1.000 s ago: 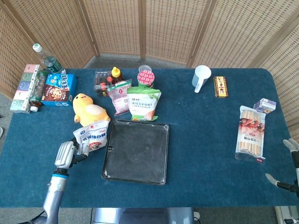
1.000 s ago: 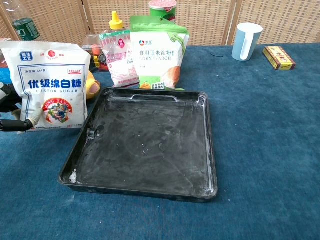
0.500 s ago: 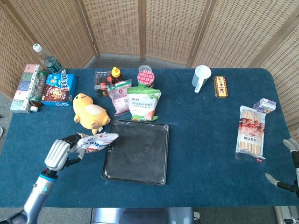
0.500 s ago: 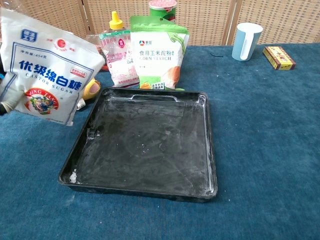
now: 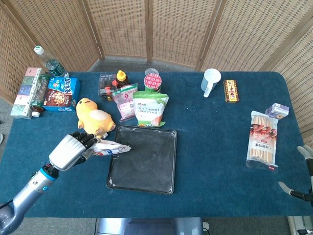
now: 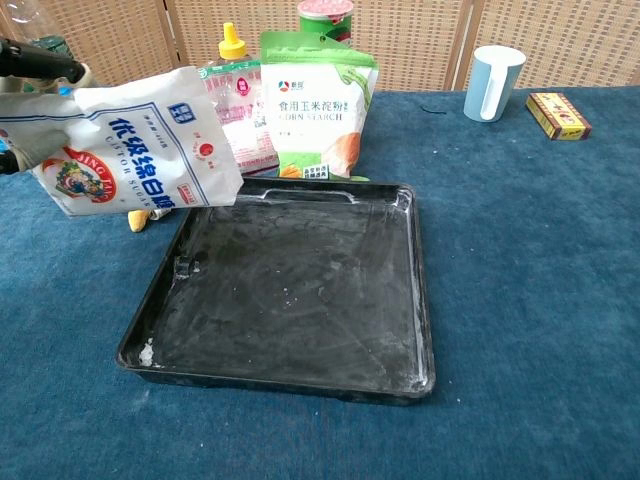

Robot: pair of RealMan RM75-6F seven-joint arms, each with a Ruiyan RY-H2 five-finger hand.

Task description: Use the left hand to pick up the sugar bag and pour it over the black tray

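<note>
The left hand [image 5: 72,149] is clamped on the sugar bag [image 6: 130,150], and within the last second it has swung that bag from standing upright beside the tray [image 5: 159,182] to lying tipped almost flat in the air, its far end now reaching out from the fingers over the tray's far-left corner. To my eye that puts the pour just starting: the lift is done and the mouth points toward the tray, though I can see no sugar falling yet, and the white dusting on the tray floor looks the same as before. More tilt, and a reach further in, seems called for. The right hand [image 5: 303,171] sits far off at the table's other edge, barely in view, fingers apart and holding nothing. Beyond the left hand I count one yellow plush duck [image 5: 93,115], one cornstarch bag [image 5: 150,108], one smaller pink pouch [image 5: 125,100] and one white cup [image 5: 211,81].
</note>
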